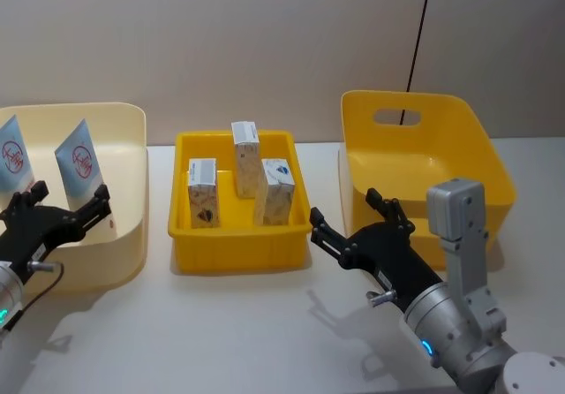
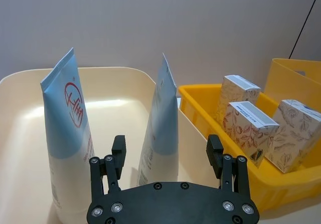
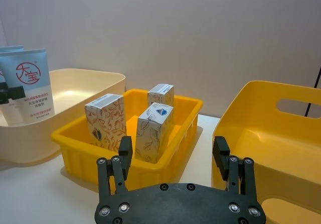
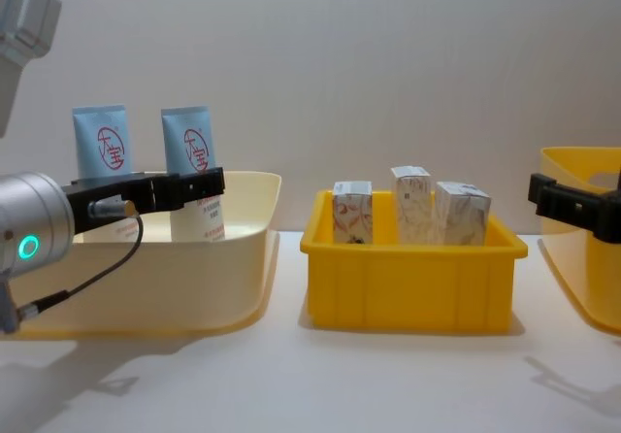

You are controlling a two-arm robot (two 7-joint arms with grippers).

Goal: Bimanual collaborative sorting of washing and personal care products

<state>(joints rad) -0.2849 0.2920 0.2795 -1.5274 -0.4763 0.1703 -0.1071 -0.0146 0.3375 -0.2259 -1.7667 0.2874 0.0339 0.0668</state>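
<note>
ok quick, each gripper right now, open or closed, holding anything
Left gripper: open, holding nothing.
Right gripper: open, holding nothing.

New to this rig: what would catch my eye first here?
Three white cartons stand upright in the yellow tray at centre. Two light-blue tubes stand in the cream bin on the left, the open left gripper close by them. The open right gripper hovers between the tray and the big yellow bin on the right.
</note>
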